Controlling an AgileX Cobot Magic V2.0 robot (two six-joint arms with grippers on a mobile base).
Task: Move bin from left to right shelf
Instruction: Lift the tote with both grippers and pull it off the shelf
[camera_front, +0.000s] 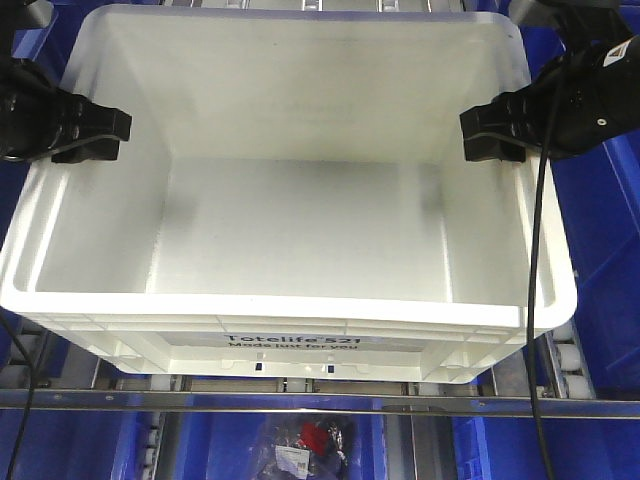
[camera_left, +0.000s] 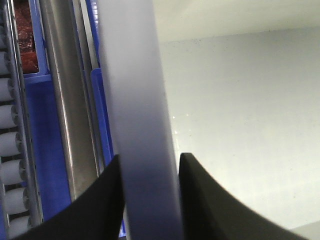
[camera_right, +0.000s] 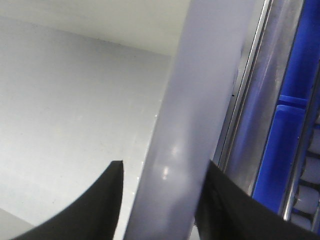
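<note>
as four fingers (camera_left: 215, 210) pinch it, one bin (camera_front: 300, 230) is held.

The bin (camera_front: 290, 230) bears black print on its front: "Totelife 521", "Made just for you".

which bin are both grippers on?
The white bin printed Totelife 521: left gripper and right gripper each straddle its side rim. The blue bins around it are not held.

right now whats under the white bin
Rollers peek out past the front corners of the bin, with the silver front bar in front. Lower down, a blue bin holds a bagged item. Whatever lies directly beneath the bin is covered.
</note>
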